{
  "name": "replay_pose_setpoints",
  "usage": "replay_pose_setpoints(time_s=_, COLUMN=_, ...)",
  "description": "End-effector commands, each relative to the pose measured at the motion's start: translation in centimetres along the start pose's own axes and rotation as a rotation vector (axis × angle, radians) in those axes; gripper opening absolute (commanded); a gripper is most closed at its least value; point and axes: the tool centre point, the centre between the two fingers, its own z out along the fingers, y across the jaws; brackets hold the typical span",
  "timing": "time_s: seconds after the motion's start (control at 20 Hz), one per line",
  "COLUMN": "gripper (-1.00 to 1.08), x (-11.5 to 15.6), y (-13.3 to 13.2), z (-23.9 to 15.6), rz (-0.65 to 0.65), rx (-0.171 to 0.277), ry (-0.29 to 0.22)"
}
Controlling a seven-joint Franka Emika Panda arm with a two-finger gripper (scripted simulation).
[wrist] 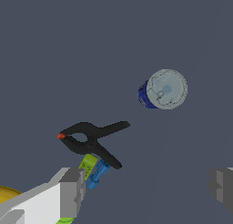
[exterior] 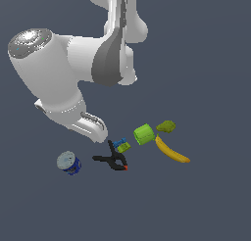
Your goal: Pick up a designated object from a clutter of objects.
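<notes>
The blue can (exterior: pixel 68 162) with a silver-grey lid stands on the dark floor at the exterior view's left, apart from the other items. In the wrist view the can (wrist: pixel 163 89) shows lid-on, well ahead of my gripper (wrist: pixel 148 183). The gripper is open wide and empty, with one finger (wrist: pixel 73 191) on each side of the picture. The white hand (exterior: pixel 86 121) hovers above the floor, between the can and the black clamp (exterior: pixel 113 159). Its fingertips do not show clearly in the exterior view.
The black clamp with a red tip (wrist: pixel 91 139) lies near the blue-and-green block (exterior: pixel 121 145) (wrist: pixel 94 169). Further to the exterior view's right are the lime-green cylinder (exterior: pixel 144 134), the olive lump (exterior: pixel 166 126) and the yellow banana (exterior: pixel 171 151).
</notes>
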Motion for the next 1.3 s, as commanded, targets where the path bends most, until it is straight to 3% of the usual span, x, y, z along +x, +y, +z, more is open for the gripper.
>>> replay_pose_setpoints(time_s=0.0, gripper=1.00, x=1.7, y=1.1, z=1.8, rz=0.060, rx=0.000, ry=0.001)
replay_pose_setpoints(time_s=0.55, gripper=1.00, x=6.7, y=5.4, z=8.8, rz=0.259, rx=-0.010, ry=0.008)
replay_pose_setpoints(time_s=1.25, gripper=1.00, x=7.7, y=6.8, z=11.4, rz=0.313, rx=-0.015, ry=0.010)
